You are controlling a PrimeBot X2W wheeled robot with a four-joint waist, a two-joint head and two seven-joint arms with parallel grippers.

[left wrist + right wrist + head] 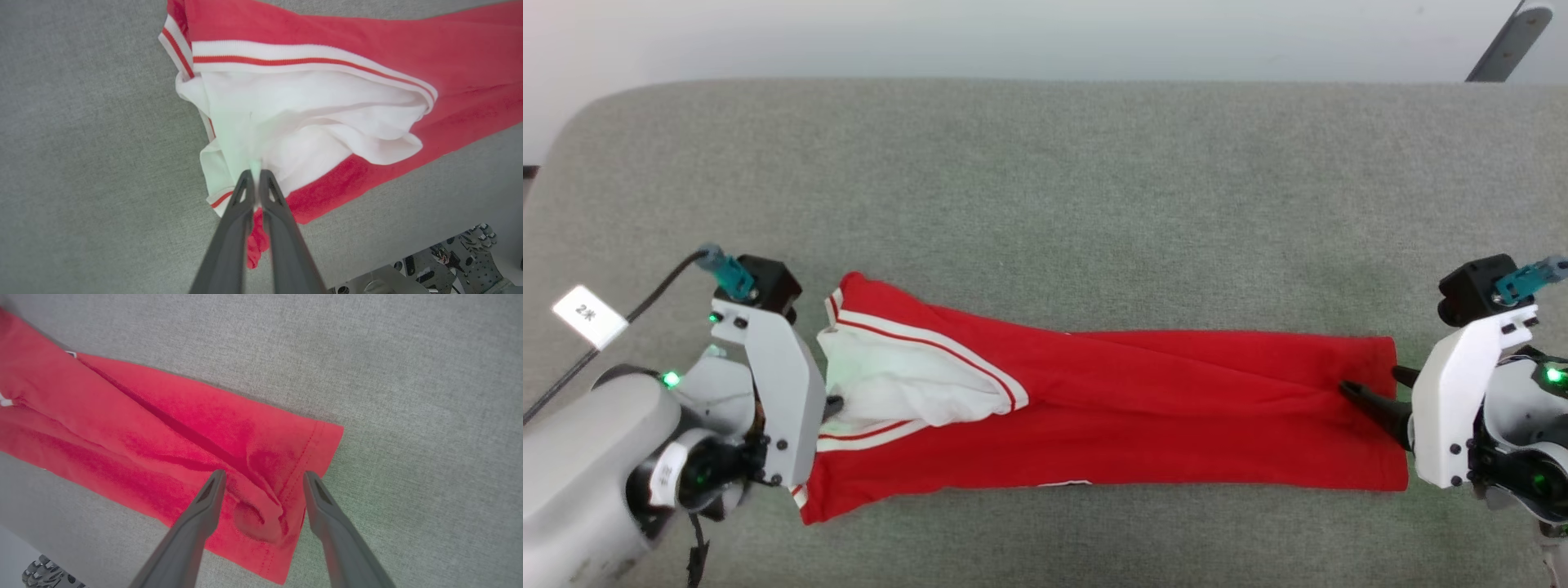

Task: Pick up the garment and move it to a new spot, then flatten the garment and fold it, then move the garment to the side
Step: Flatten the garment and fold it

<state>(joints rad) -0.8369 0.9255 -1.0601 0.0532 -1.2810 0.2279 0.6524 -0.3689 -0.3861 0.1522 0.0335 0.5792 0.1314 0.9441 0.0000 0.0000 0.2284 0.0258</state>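
Note:
The garment (1135, 408) lies stretched in a long red band across the grey table (1045, 163), its white panel and striped trim bunched at the left end. My left gripper (255, 173) is shut on the white cloth (286, 122) at that end; in the head view its wrist plate covers most of the left gripper (832, 404). My right gripper (1370, 380) is at the red hem on the right. In the right wrist view the right gripper (265, 475) stands open, its fingers astride a puckered bit of the garment's hem (261, 510).
A cable with a white tag (590, 314) runs off at the left. A dark pole (1507, 41) leans at the top right, beyond the table's far edge. The grey surface stretches wide behind the garment. Robot base parts (449, 261) show below the table edge.

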